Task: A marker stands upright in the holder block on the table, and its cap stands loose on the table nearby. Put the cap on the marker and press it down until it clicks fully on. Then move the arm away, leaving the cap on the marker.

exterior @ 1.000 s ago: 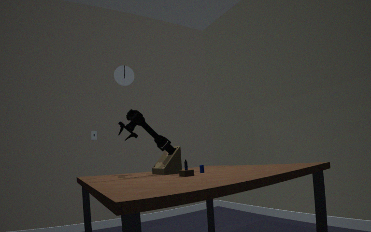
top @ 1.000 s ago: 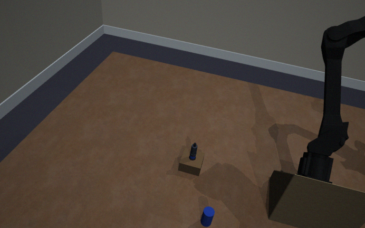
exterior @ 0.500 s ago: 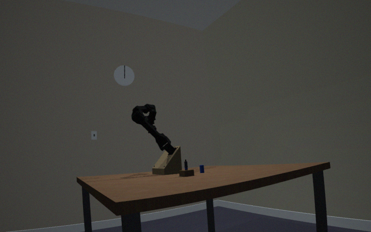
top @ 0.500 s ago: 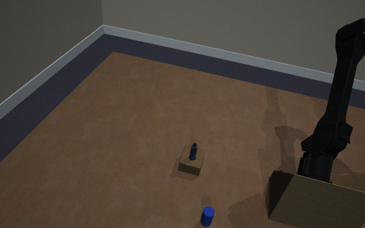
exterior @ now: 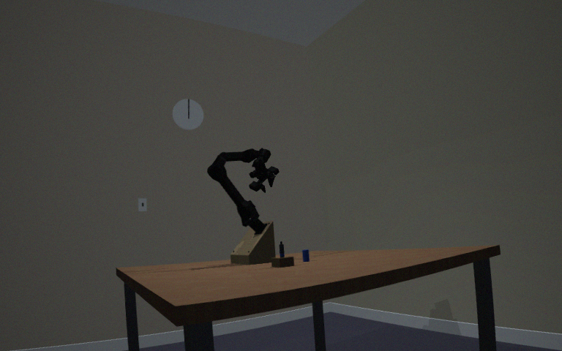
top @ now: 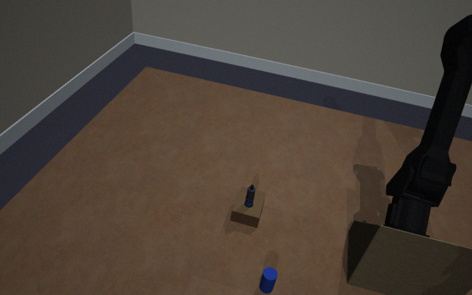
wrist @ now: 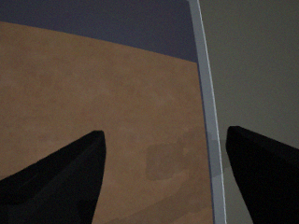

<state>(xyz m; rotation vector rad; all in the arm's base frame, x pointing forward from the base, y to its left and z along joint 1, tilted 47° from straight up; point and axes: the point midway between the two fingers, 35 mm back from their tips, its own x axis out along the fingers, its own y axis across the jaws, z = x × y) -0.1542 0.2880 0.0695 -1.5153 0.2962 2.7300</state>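
The small blue cylindrical cap stands upright on the brown wooden table, its long axis vertical, well apart from the dark blue-banded marker that stands upright in the tan holder block; in the top view the cap lies toward the near edge from the block. The single black arm's gripper hangs high above the table, over the tan wedge-shaped base, so the cap lies well below it and off to the side (a long reach down, by my judgement). The wrist view shows both dark fingers standing partly apart with nothing between them, only table and wall beyond. No brand, label or writing can be read anywhere.
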